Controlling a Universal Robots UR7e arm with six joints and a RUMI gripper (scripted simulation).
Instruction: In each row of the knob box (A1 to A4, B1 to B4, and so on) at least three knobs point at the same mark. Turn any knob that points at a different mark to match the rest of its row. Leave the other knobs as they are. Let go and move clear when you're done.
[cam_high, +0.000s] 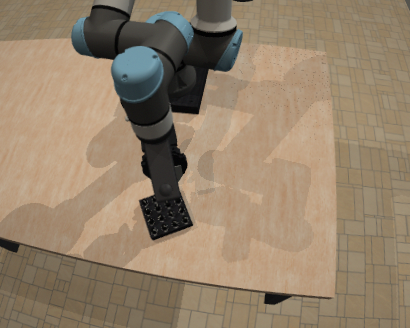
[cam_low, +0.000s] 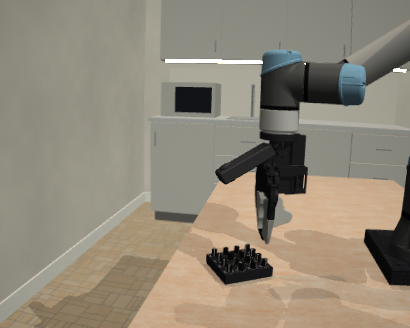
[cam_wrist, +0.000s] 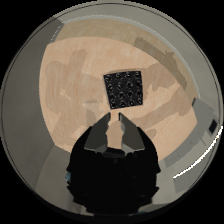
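Gripper hangs above the knob box, fingers nearly together, holding nothing

The small square black knob box (cam_low: 239, 263) with its grid of short black knobs lies on the light wooden table (cam_low: 320, 295) just below and slightly ahead of the dark two-jaw gripper (cam_low: 266, 235); in the wrist view the box (cam_wrist: 124, 90) sits squarely beyond the fingertips, its near edge close to them, and there is a clear gap of air between tips and knobs in the exterior view. The jaws stand almost shut with only a narrow slot between them, gripping nothing and touching neither box nor table. From the top view the wrist covers the far edge of the box (cam_high: 167, 220); individual knob marks are too small to read
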